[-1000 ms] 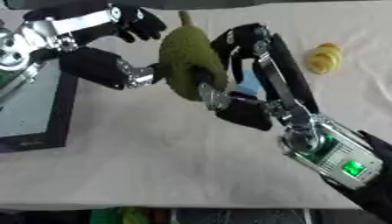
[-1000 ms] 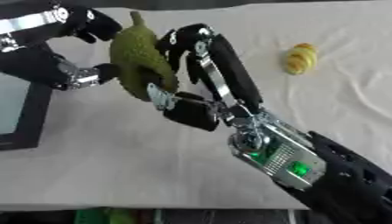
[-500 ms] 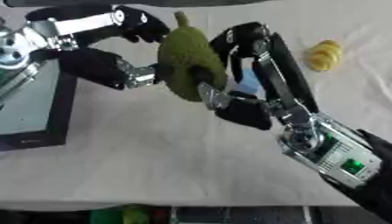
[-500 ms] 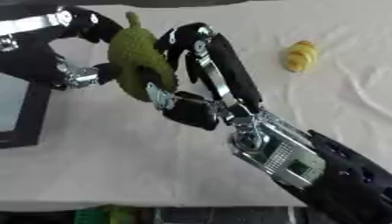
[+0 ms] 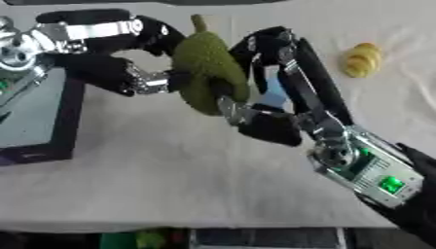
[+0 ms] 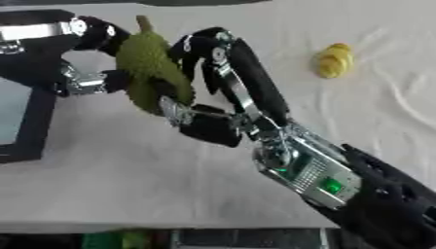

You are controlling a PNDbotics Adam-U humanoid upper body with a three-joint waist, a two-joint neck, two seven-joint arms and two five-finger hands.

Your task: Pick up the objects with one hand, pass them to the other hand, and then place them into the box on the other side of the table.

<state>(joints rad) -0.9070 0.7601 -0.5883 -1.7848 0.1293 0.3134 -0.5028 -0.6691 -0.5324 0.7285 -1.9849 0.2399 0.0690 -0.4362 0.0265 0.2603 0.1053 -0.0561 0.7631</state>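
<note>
**Q:** who's got the fruit (image 5: 207, 73)?

**A:** Just the right hand from my seat. Right hand (image 5: 264, 92) fingers curl round it, left hand (image 5: 128, 58) is open at its far side, above bare cloth (image 5: 170, 165). Box (image 5: 38, 119) edge just left; yellow thing (image 5: 362, 59) well right.

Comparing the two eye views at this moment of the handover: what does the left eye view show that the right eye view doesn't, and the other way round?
Only the left eye view shows the left arm's silver joint at the upper left and more of the box, including its pale inside. Only the right eye view shows more bare table to the right of the yellow object and more of the right forearm. Both show the green spiky fruit above the table, the right hand curled round it and the left hand open at its other side.
</note>
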